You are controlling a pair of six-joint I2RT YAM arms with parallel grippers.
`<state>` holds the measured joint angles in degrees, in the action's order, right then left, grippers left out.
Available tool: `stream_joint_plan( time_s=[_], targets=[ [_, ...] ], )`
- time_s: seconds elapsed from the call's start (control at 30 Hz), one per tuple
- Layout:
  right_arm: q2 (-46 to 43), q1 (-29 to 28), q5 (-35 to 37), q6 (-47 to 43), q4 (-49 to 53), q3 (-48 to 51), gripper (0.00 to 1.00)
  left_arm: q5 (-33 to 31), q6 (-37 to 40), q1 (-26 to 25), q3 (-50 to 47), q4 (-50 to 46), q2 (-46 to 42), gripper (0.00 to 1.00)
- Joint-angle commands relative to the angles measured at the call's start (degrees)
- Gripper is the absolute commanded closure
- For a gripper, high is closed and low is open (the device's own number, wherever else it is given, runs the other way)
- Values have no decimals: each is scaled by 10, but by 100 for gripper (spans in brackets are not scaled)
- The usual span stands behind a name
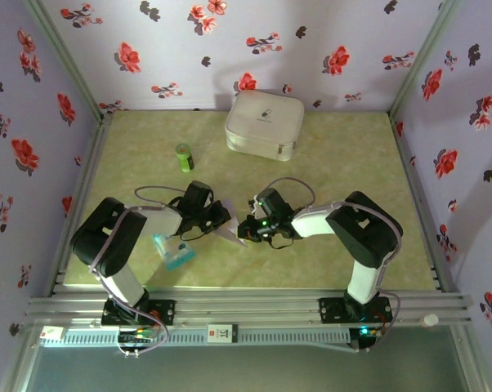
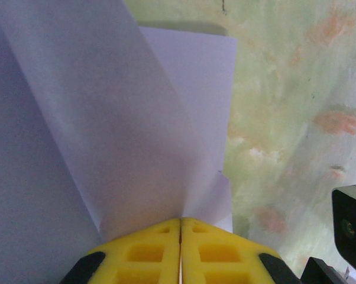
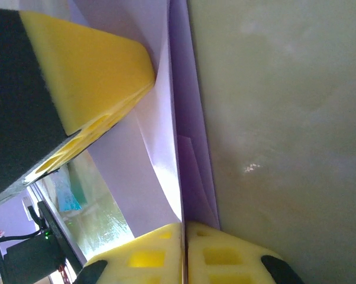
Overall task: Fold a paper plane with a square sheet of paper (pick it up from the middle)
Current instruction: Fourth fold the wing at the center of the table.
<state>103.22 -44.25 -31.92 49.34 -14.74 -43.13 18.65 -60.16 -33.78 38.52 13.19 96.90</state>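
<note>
The pale lavender sheet of paper (image 1: 228, 233) is folded into layered flaps and hangs between my two grippers at the middle of the table. My left gripper (image 1: 220, 220) is shut on one end of it. In the left wrist view its yellow fingertips (image 2: 180, 222) pinch the paper (image 2: 125, 118) where the creases meet. My right gripper (image 1: 244, 231) is shut on the other end. The right wrist view has its tips (image 3: 184, 225) closed on the folded edge of the paper (image 3: 160, 148), with the left gripper's yellow finger (image 3: 89, 71) close at the upper left.
A white case (image 1: 264, 122) stands at the back centre and a small green bottle (image 1: 185, 157) to its left. A blue-and-white packet (image 1: 174, 251) lies by the left arm. Flowered walls close in the table (image 1: 336, 163) on three sides.
</note>
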Motion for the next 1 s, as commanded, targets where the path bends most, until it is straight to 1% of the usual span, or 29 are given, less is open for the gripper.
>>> stream_joint_plan(
  time_s=[0.0, 0.33, 0.6, 0.77, 0.97],
  targets=[
    [-9, -3, 20, 0, 56, 17, 89, -10, 16, 4, -4, -30, 17, 92],
    [-44, -2, 21, -1, 66, 33, 87, -11, 15, 5, -9, -26, 14, 92],
    [-33, -2, 2, 0, 57, 45, 90, -10, 12, 5, -13, -21, 11, 92],
    [-27, -2, -7, 4, 46, 61, 90, -10, 11, 5, -15, -19, 12, 92],
    [-46, -2, -7, 7, 49, 53, 89, -11, 9, 5, -17, -15, 12, 92]
  ],
)
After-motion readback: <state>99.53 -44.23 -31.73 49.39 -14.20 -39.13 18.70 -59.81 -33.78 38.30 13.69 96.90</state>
